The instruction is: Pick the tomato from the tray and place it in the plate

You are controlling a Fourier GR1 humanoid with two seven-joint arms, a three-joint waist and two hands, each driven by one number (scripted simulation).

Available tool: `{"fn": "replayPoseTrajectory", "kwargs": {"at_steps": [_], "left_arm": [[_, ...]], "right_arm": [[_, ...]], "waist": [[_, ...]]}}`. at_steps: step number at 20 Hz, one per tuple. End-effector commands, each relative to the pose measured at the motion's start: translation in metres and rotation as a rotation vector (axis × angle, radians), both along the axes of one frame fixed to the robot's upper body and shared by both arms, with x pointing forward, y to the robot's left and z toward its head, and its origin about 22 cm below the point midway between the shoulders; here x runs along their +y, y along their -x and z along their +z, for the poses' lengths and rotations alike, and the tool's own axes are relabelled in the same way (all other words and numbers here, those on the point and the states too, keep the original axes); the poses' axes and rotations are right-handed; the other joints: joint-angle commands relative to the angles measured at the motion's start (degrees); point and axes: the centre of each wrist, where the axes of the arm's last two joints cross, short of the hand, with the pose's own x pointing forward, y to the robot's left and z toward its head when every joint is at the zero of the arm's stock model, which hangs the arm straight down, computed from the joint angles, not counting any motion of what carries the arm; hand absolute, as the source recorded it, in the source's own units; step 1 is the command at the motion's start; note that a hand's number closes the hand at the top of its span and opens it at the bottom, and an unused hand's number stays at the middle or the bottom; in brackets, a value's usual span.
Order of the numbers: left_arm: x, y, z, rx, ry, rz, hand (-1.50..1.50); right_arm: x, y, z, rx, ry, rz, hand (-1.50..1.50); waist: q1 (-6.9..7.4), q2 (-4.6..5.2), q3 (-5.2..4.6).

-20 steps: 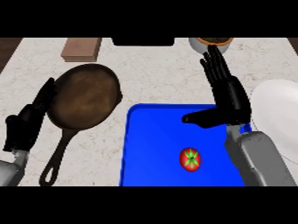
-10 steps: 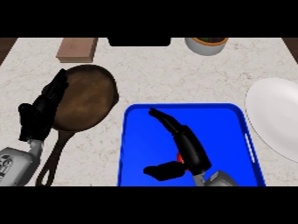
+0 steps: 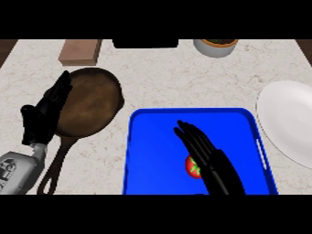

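Head view, looking steeply down on a pale, speckled stone-patterned tabletop (image 3: 185,82) bordered left and right by dark wood-toned strips. A glossy blue rectangular tray (image 3: 151,151) with rounded corners and a raised rim lies at lower centre. The tomato (image 3: 193,166), small, red, with a green stalk end, rests on the tray floor toward the near edge; its right half is hidden by the right hand (image 3: 212,160). That hand, black and smooth, lies over the tray with its fingers (image 3: 189,135) straight and extended toward the far rim, slightly spread, not curled round the tomato; whether it touches the fruit cannot be told. To the right of the tray, close beside its rim, sits a plain white round plate (image 3: 297,123), cut by the view's right edge. To the left lies a round dark-brown frying pan (image 3: 90,103) with a matte, worn-looking inner face and a long dark handle running toward the lower left. The left hand (image 3: 47,114), on a grey forearm, shows over the pan's left rim, fingers straight and together, holding nothing. Along the far edge stand a brownish rectangular block (image 3: 80,51), a black rectangular object (image 3: 145,43) and a pale round bowl (image 3: 216,47) with dark contents.
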Motion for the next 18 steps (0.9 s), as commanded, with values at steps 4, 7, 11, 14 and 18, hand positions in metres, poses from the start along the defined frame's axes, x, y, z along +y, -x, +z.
{"fn": "replayPoseTrajectory", "kwargs": {"at_steps": [4, 7, 11, 14, 18], "left_arm": [[0.002, -0.005, 0.006, 0.0, -0.011, -0.001, 0.0], [-0.005, -0.003, 0.01, 0.003, -0.018, -0.014, 0.0], [-0.004, -0.002, -0.012, -0.006, 0.005, -0.012, 0.0], [-0.019, 0.004, 0.009, -0.001, -0.004, -0.023, 0.0], [-0.011, -0.003, -0.003, -0.001, 0.009, -0.005, 0.0]], "right_arm": [[-0.023, 0.009, 0.054, 0.131, 0.38, -0.062, -1.5], [-0.026, 0.017, 0.064, 0.249, 0.464, -0.071, -1.5], [-0.022, 0.01, 0.102, 0.286, 0.554, -0.081, -1.5], [-0.009, -0.003, 0.094, 0.369, 0.573, -0.075, -1.5], [0.001, -0.019, 0.091, 0.384, 0.547, -0.068, -1.5]], "waist": [[0.02, -0.11, -0.2], [0.42, -0.02, -0.04], [0.73, 0.31, -0.06], [1.26, 0.23, 0.06], [1.08, 0.33, 0.07]]}}
